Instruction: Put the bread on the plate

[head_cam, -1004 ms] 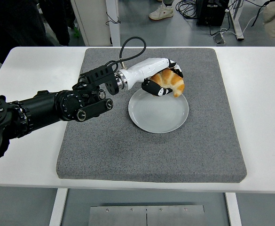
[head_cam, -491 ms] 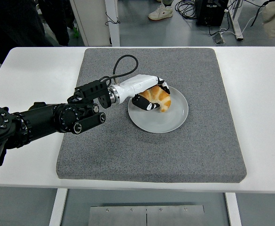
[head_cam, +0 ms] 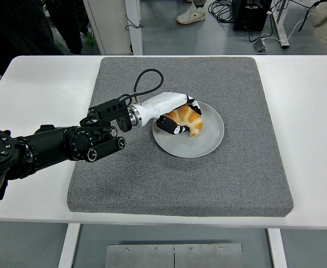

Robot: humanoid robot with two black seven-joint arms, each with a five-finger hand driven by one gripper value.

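Golden-brown croissant bread (head_cam: 186,118) low over left part of round white plate (head_cam: 208,139), contact unclear. Gripped by curled fingers of white-and-black left hand (head_cam: 171,114). Plate on grey felt mat (head_cam: 236,178), atop white table (head_cam: 34,89).
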